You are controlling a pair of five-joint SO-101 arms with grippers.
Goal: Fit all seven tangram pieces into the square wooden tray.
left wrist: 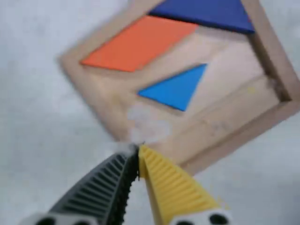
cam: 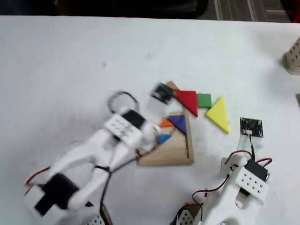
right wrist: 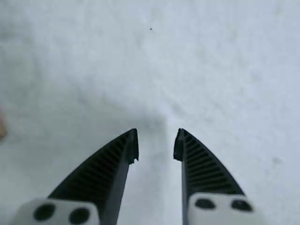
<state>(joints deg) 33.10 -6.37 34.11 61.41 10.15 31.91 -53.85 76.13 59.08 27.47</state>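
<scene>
The square wooden tray (cam: 180, 152) lies mid-table and holds an orange parallelogram (left wrist: 140, 42), a dark blue triangle (left wrist: 206, 11) and a small light blue triangle (left wrist: 176, 86). Just beyond the tray's far side lie a red triangle (cam: 187, 101), a green square (cam: 204, 100) and a yellow triangle (cam: 219, 114). My left gripper (left wrist: 138, 151) is shut with nothing in it, its tips just above the tray's rim (left wrist: 93, 101) near the light blue triangle. My right gripper (right wrist: 156, 140) stands open over bare table, to the right of the tray.
The left arm (cam: 93, 154) stretches from the front left to the tray. At the front right stands the right arm (cam: 243, 185). A beige perforated object (cam: 293, 57) is at the far right edge. Cables (cam: 123, 97) loop beside the tray.
</scene>
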